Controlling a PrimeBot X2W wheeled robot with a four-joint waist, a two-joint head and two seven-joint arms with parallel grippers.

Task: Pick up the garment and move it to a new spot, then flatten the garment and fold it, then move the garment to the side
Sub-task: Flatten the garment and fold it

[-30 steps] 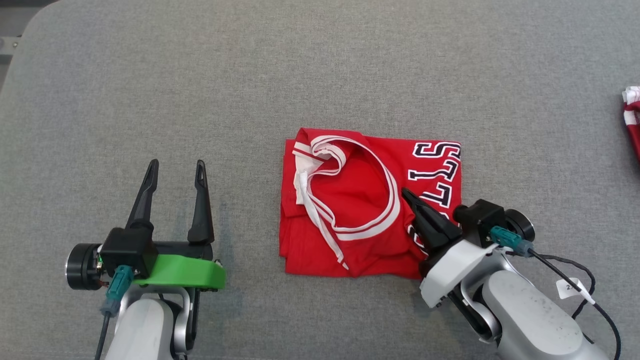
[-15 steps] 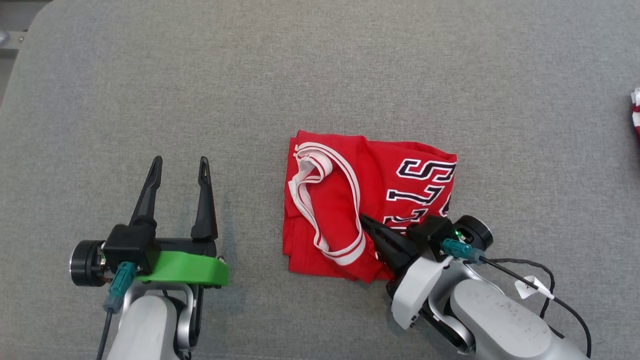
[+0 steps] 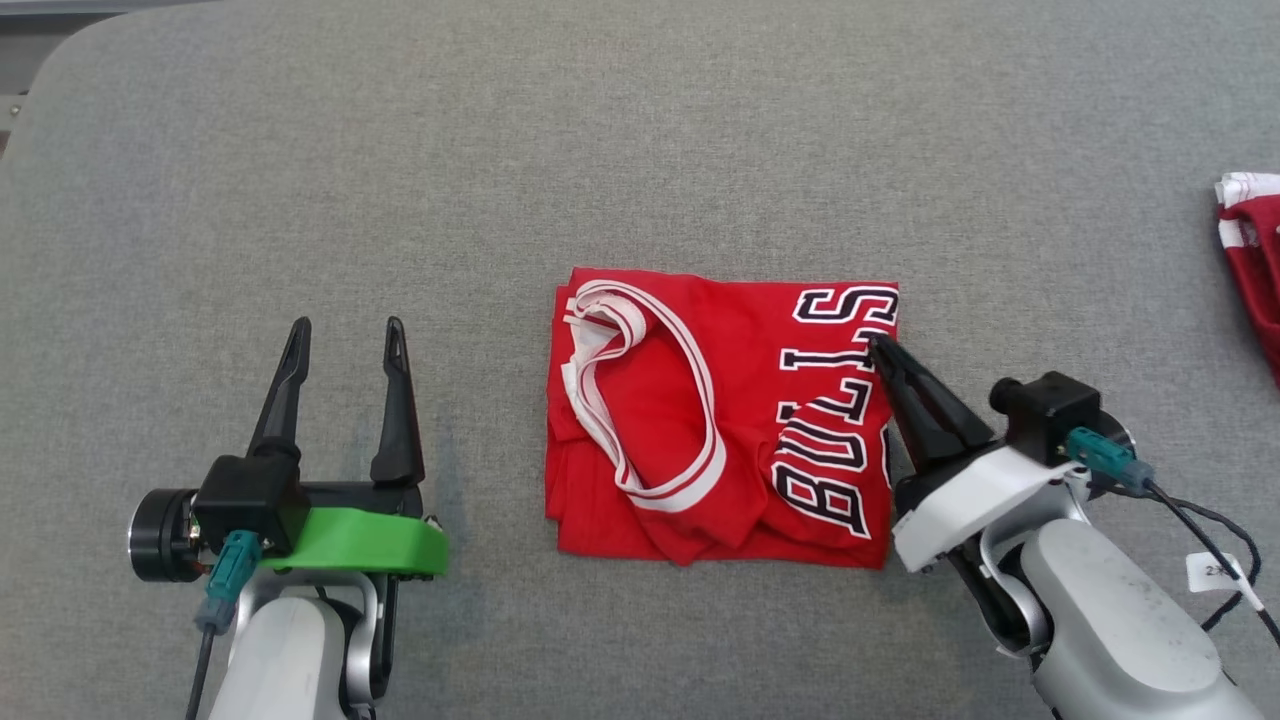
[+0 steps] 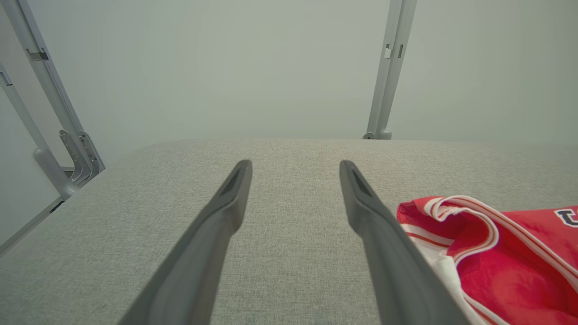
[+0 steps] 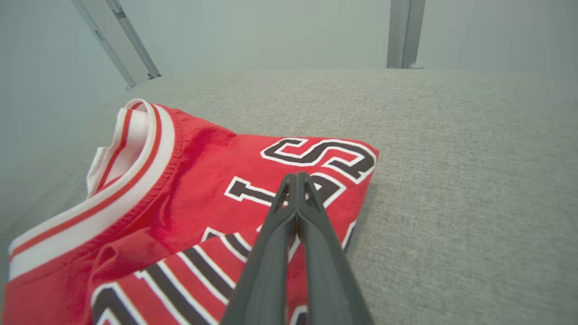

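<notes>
Jersey (image 3: 720,420), red and folded, on grey counter (image 3: 640,150); right pincer (image 3: 880,345) closed at its right edge, perhaps touching; left pincer (image 3: 347,325) open, well left.

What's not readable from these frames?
- Head view: red-and-white cloth cut off by right edge; unidentifiable.
- Right wrist view: whether the shut right gripper touches the jersey; its fingers cover the contact.
- Head view: jersey's folded under-layers, hidden by the top layer.
</notes>
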